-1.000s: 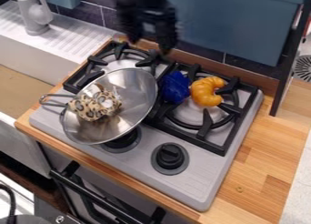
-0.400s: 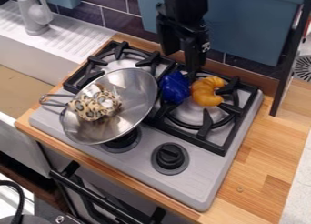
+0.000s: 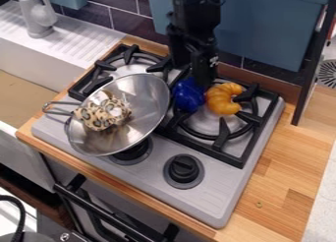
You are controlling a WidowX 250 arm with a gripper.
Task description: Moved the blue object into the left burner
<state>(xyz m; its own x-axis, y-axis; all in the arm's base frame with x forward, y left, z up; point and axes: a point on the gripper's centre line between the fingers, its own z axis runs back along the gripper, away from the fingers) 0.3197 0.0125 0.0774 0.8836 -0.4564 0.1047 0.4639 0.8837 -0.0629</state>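
The black gripper point(image 3: 194, 75) hangs down from the top edge, with its two fingers apart just above and behind the blue object point(image 3: 189, 95). That object rests on the black grate between the two burners, close against the orange crescent-shaped item at its right. The left burner point(image 3: 134, 69) is partly covered by a steel pan tilted over the stove's left half.
Inside the steel pan point(image 3: 146, 126) lies a leopard-print cloth item point(image 3: 103, 114). The orange item point(image 3: 223, 99) sits on the right burner point(image 3: 216, 129). Behind the stove stands a blue panel point(image 3: 269, 29), and a faucet point(image 3: 36, 15) is at upper left.
The gripper came in from the upper left toward the blue object, then shifted slightly left and lower above it. The blue object, orange item and pan have not visibly moved.
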